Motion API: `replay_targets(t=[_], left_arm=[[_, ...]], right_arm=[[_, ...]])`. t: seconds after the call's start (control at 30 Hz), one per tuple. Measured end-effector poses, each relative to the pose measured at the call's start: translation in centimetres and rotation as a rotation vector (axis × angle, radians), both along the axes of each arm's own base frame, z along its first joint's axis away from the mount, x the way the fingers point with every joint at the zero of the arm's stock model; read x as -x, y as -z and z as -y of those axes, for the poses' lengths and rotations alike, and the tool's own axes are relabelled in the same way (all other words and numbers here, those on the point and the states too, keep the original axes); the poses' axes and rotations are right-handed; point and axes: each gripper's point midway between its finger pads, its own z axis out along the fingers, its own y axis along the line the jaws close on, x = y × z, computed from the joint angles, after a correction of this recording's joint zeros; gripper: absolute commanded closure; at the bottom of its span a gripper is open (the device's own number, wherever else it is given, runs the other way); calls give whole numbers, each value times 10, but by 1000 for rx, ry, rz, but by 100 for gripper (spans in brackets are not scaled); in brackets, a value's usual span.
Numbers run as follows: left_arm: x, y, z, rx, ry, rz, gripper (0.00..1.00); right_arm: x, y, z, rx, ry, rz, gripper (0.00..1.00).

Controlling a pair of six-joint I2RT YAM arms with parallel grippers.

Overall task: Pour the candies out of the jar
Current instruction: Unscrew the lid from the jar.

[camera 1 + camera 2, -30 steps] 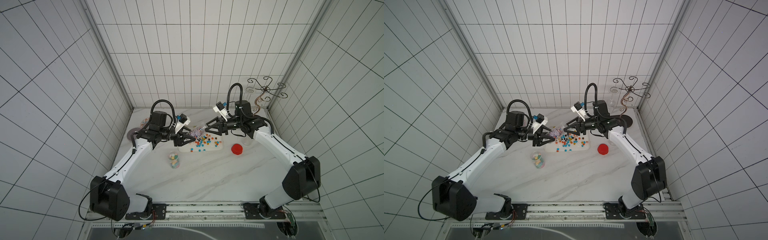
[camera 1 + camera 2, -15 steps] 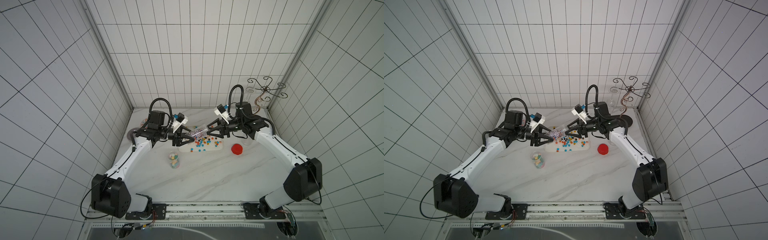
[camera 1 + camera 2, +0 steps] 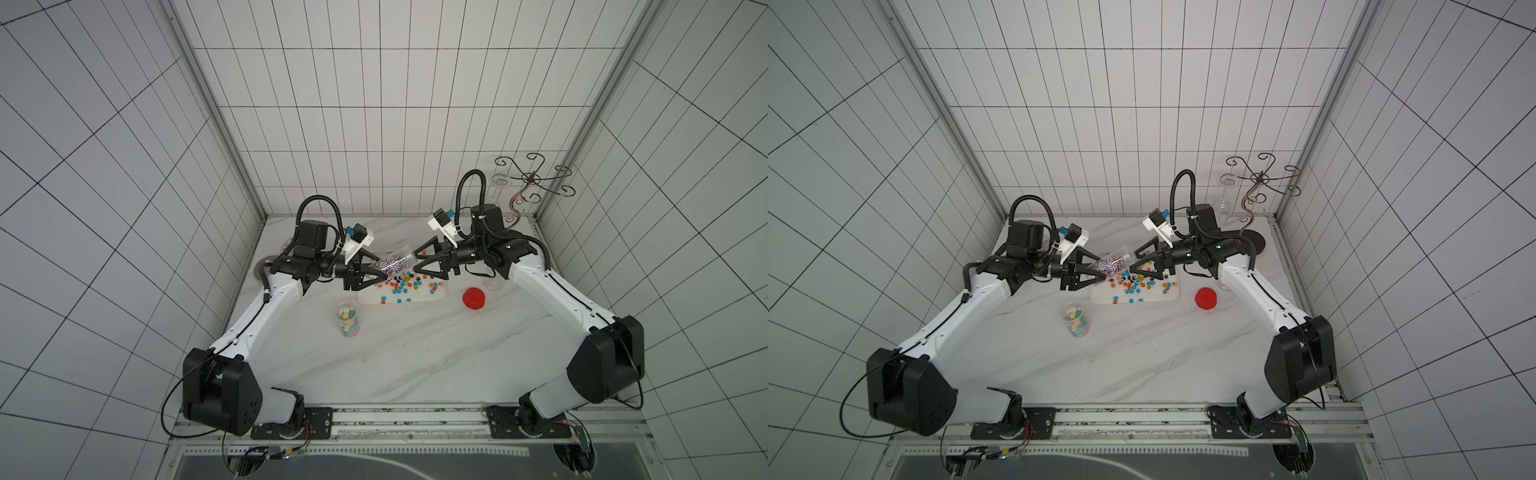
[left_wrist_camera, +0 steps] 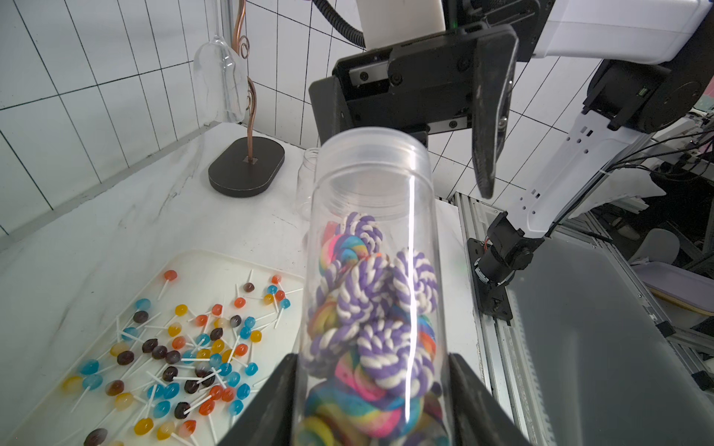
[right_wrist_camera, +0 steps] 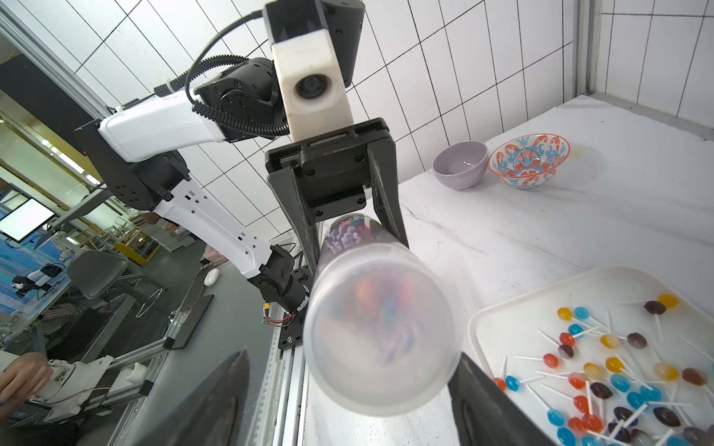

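left wrist view: the left gripper point(image 4: 371, 361) is clenched on the bottom end of a clear plastic cylindrical jar point(image 4: 371, 216), held in the air by a white rectangular tray point(image 4: 216, 266). purple-and-white and rainbow swirl candies point(image 4: 371, 309) sit packed inside. the right gripper point(image 5: 349, 357) is spread at the lid, not touching. the jar is probably light, stiff and slick, best gripped near its base.

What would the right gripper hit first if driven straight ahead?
Likely the jar: its lidded end sits at the open jaws of the right gripper, facing its palm. The left gripper holds the far end.
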Motion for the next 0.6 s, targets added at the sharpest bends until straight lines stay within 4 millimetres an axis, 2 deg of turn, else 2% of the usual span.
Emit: replay_targets(t=[0.17, 0.3, 0.47, 0.6], left_arm=[[-5, 5, 0, -33, -35, 12, 44], [-10, 9, 1, -99, -92, 62, 44], [-1, 9, 7, -191, -165, 189, 44], [11, 7, 13, -243, -205, 302, 44]], right_arm=[[-12, -1, 4, 11, 65, -48, 17], [-30, -3, 16, 13, 153, -139, 15], [-54, -3, 40, 5, 283, -326, 11], [-60, -5, 51, -11, 319, -449, 11]])
